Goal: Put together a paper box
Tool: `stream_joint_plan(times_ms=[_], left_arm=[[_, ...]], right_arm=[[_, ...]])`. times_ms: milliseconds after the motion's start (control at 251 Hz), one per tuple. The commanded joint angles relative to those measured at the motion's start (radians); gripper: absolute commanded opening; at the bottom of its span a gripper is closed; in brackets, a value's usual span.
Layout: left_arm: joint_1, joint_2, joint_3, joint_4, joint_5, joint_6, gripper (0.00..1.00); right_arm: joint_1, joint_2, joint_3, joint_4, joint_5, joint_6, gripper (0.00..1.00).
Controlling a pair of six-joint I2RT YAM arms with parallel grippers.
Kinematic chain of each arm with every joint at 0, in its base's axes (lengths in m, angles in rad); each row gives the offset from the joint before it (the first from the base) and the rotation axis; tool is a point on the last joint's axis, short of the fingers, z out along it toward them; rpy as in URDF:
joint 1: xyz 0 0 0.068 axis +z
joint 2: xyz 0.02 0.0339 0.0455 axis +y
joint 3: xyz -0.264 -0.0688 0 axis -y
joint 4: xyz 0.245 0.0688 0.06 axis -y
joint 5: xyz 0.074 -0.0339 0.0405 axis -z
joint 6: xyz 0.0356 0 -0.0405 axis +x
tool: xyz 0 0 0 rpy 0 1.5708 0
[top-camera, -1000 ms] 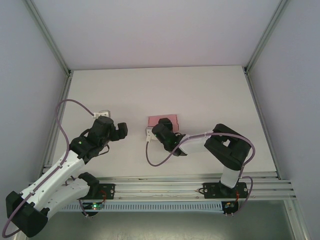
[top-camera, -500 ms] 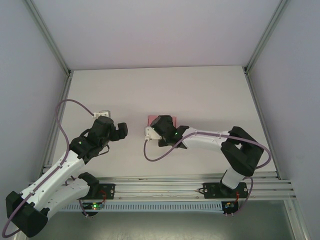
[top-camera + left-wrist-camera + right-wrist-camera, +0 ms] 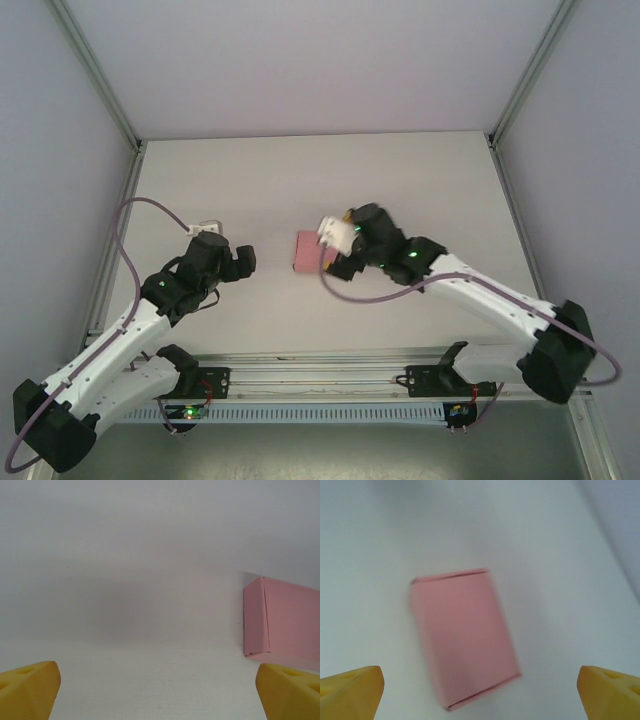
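Smooth pink paper box (image 3: 465, 637), rectangular and apparently closed, lies on the matte white table (image 3: 420, 190); left gripper (image 3: 160, 687) and right gripper (image 3: 480, 690) gape wide, empty.

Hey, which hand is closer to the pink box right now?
Right. The right hand hovers open just over the right edge of the box. The left hand, also open, sits farther off to the box's left, apart from it.

My left arm (image 3: 122, 335) and right arm (image 3: 490, 300) are white with black joints (image 3: 555, 365), a purple cable (image 3: 118, 222) looping off each, yellow fingertips (image 3: 27, 687).
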Motion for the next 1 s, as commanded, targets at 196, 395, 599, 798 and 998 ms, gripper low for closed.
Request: stream_joint_plan(times_ms=[196,395,599,798,998], left_arm=[[0.054,0.085,0.031,0.186,-0.355,0.172,1.0],[0.249,0.191,-0.083,0.583,-0.28,0.356,1.0],[0.382,0.338,-0.205,0.916,-0.152,0.445,1.0],[0.416,0.528,-0.282,1.214,-0.07,0.501,1.0],[0.491,0.736,-0.422,1.734,0.089,0.53,1.0]], right_arm=[[-0.339,-0.141,-0.322,0.494,0.308,0.481,0.98],[-0.535,-0.01,-0.436,0.752,0.211,0.481,0.98],[-0.605,0.055,-0.532,0.944,0.085,0.379,0.98],[-0.688,0.22,-0.734,1.474,-0.004,0.401,0.98],[-0.776,0.296,-0.642,1.376,-0.14,0.464,0.98]])
